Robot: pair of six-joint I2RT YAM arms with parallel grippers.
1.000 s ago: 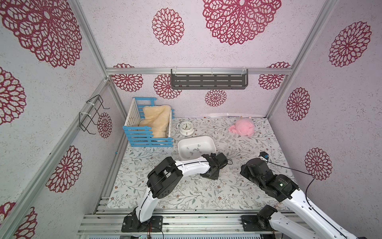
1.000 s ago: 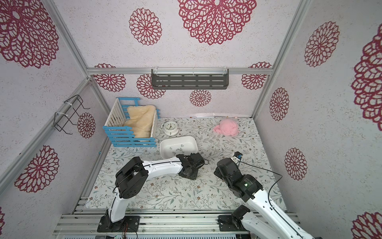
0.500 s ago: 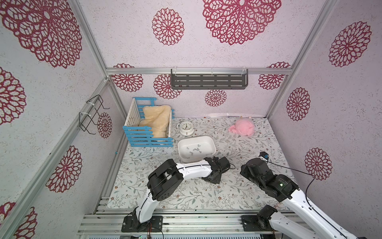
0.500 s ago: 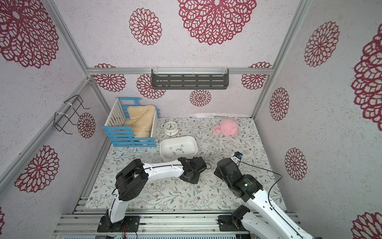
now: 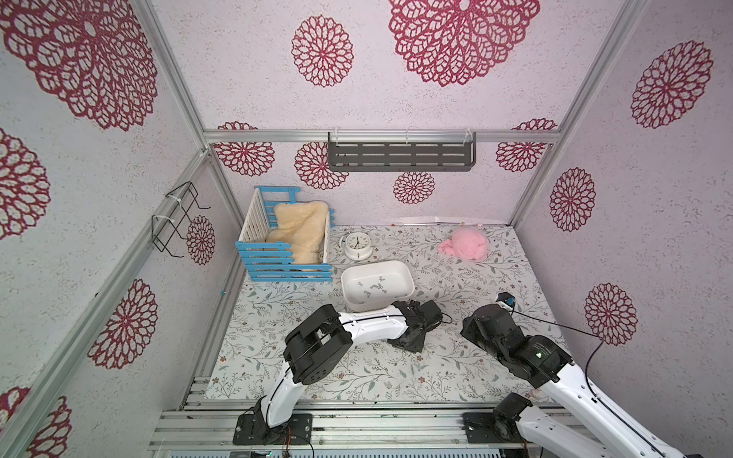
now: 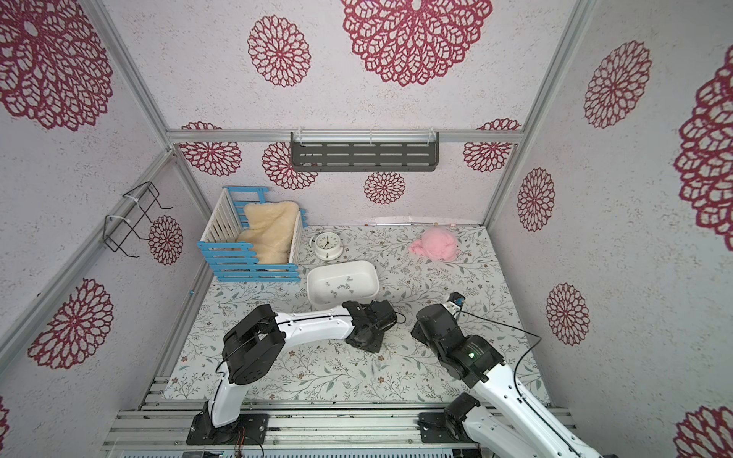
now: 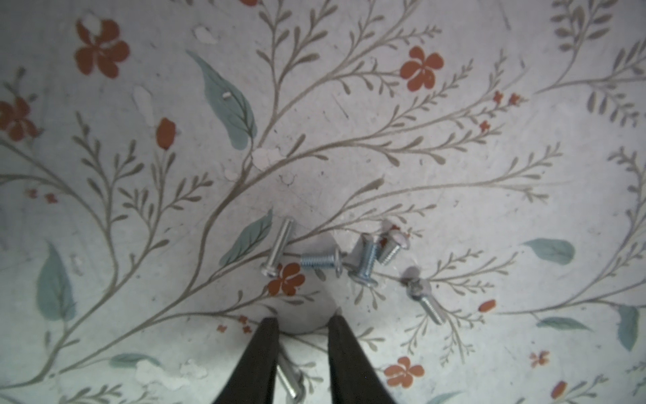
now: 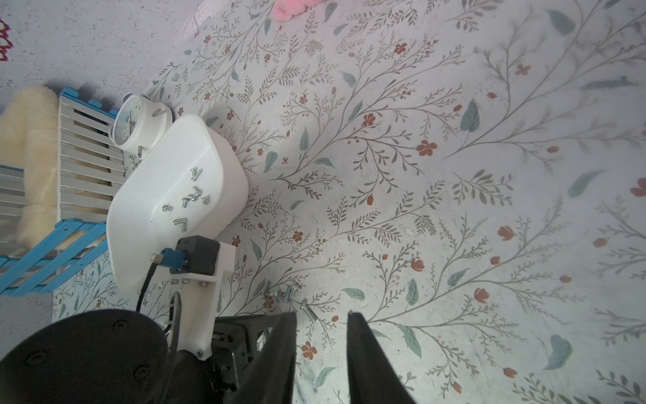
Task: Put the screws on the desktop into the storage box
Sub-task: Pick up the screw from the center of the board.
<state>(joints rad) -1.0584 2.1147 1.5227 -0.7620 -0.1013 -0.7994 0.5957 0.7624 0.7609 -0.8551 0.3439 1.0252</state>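
Several small silver screws (image 7: 320, 260) lie in a loose cluster on the floral desktop (image 7: 454, 175), just beyond my left gripper (image 7: 302, 323). It stands low over the desktop with its jaws open. One more screw (image 7: 289, 379) lies between the fingers (image 7: 267, 353), close against one of them and not pinched. The same cluster of screws (image 8: 286, 294) shows ahead of my right gripper (image 8: 321, 314), which hovers open and empty beside the left gripper (image 5: 410, 344). The white storage box (image 5: 357, 305) (image 6: 341, 262) sits just behind the left arm and has several screws (image 5: 373, 285) (image 8: 192, 199) on its floor.
A blue-and-white crate (image 5: 285, 269) with cream fleece stands at the back left. A round white clock (image 5: 357, 246) is next to the box. A pink cloth (image 5: 466, 244) lies at the back right. A grey shelf (image 5: 400, 156) hangs on the back wall.
My left gripper has shifted slightly toward the front of the desktop. The right arm has not moved.
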